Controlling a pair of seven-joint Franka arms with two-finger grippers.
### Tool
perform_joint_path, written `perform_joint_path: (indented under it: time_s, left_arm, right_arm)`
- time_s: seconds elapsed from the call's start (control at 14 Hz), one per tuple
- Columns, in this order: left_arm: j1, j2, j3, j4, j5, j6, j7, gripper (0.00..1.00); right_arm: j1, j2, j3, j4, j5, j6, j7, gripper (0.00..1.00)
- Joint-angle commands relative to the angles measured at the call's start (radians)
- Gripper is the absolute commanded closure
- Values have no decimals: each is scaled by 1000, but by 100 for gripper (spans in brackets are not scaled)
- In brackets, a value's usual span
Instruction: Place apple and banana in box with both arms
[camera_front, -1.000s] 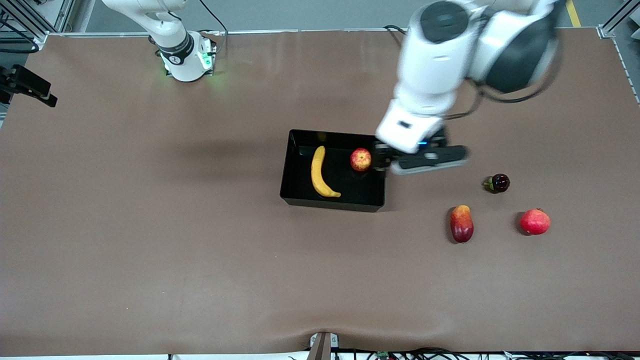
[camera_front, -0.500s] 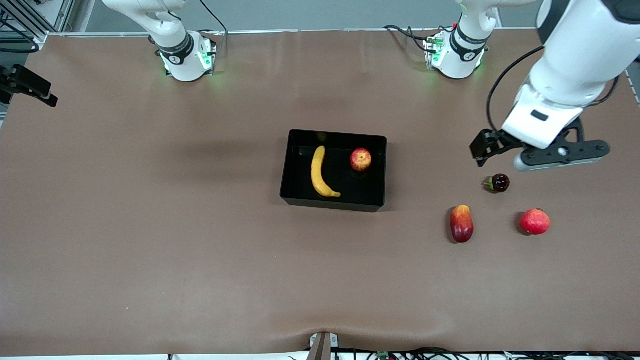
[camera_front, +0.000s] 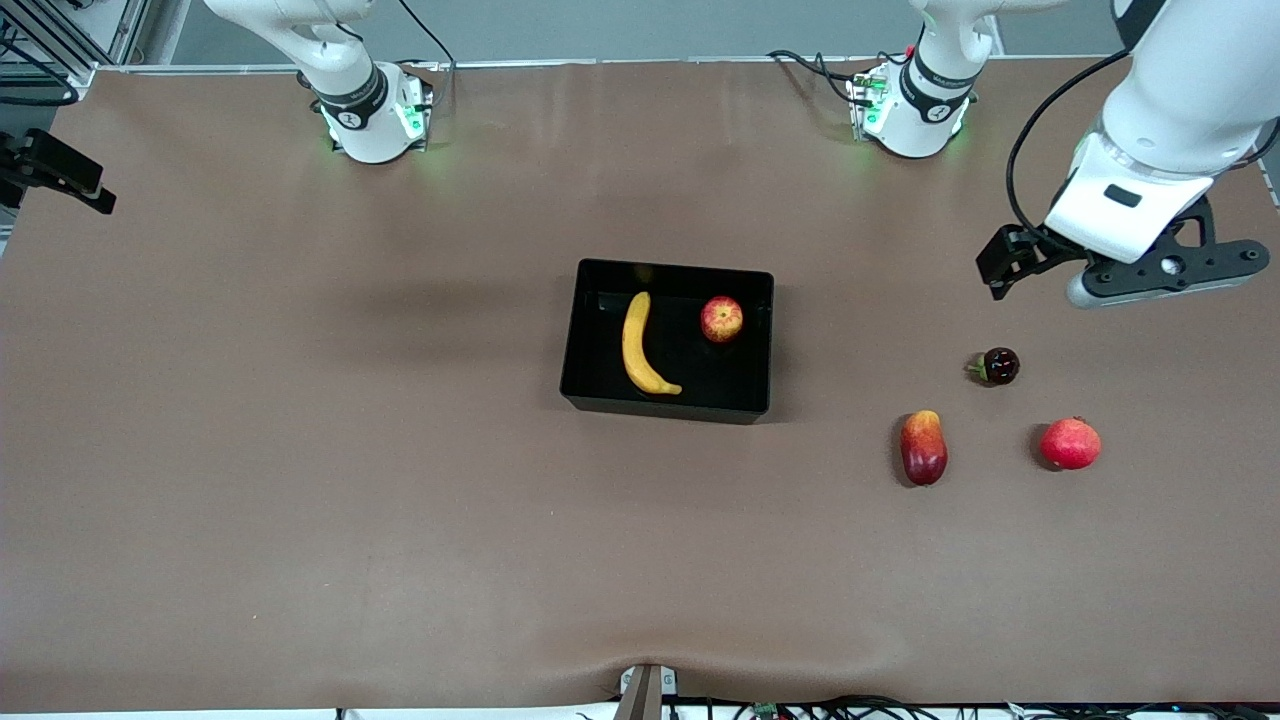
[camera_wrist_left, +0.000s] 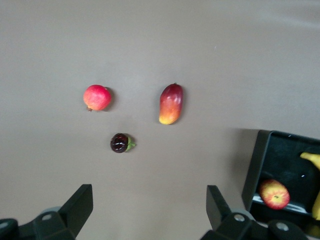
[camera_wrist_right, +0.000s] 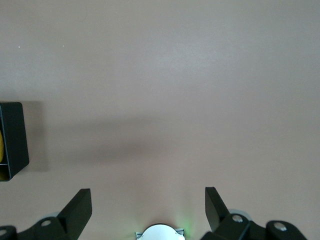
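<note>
Apple (camera_front: 721, 319), banana (camera_front: 640, 345) both inside box (camera_front: 592, 385). Left gripper (camera_wrist_left: 150, 210) spread wide, empty, high over table, box well off. Right gripper (camera_wrist_right: 148, 207) also wide, empty, waiting. Risk: left gripper dips, knocks dark fruit (camera_front: 998, 366) just below.

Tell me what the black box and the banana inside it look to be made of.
The box looks like glossy hard plastic: its black walls catch reflections. The banana has an even, smooth yellow skin, possibly a plastic replica, though the look leaves that open.
</note>
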Motion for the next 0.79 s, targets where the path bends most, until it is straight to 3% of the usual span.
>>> perform_joint_path:
  time_s: [0.0, 0.14, 0.71]
  left_arm:
    - [47, -49, 0, -32, -24, -32, 58, 0]
    - [82, -62, 2, -46, -85, -46, 67, 0]
    - [121, -57, 2, -29, -95, -62, 138, 0]
  right_arm:
    - [2, -9, -3, 4, 18, -10, 0, 0]
    - [2, -9, -3, 4, 18, -10, 0, 0]
    - [2, -9, -3, 4, 18, -10, 0, 0]
